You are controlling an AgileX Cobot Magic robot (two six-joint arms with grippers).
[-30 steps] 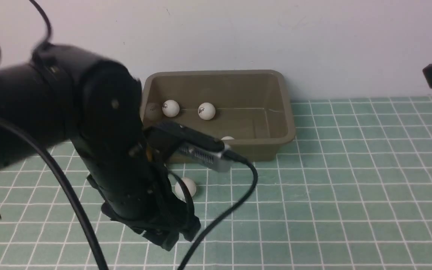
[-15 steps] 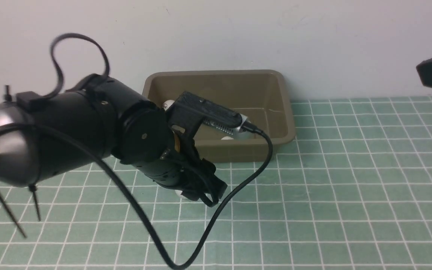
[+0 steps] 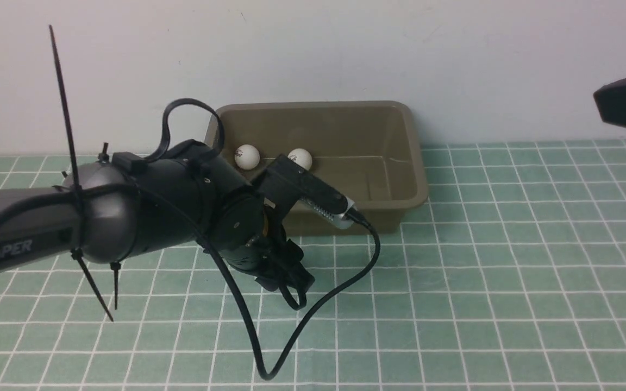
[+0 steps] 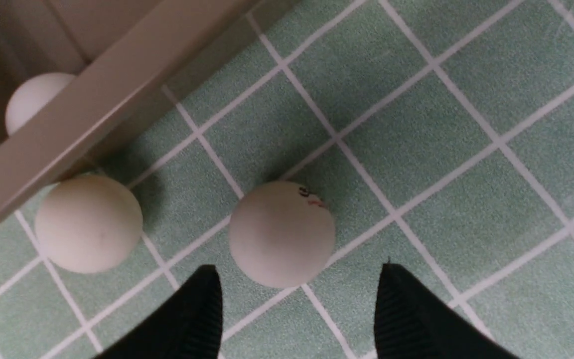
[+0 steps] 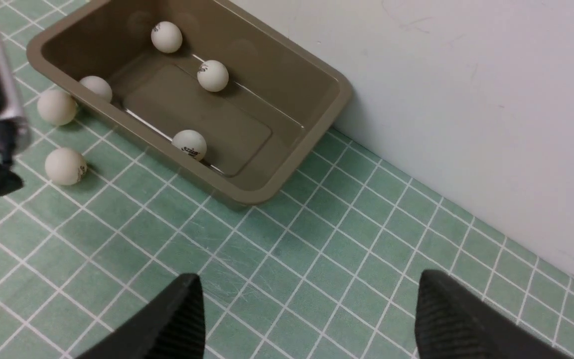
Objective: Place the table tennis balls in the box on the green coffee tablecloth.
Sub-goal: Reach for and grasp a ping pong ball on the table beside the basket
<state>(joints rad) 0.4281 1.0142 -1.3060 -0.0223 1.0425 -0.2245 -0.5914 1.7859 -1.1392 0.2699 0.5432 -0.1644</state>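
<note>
Your left black two-fingered tool [image 4: 298, 294], fingers apart, has moved in beside the white plastic ball [image 4: 282, 234] | ready to grasp

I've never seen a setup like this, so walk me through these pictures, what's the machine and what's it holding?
It's a robot with two jointed arms. The front picture looks out from between them; the other two come from cameras on its wrists. A green cloth with white gridlines bears an olive-brown box. Four white balls lie inside the box, and two more sit on the cloth beside it. The left arm's fingers are parted above the ball farther from the box. The right arm's fingers stand wide apart. Neither arm holds anything.
</note>
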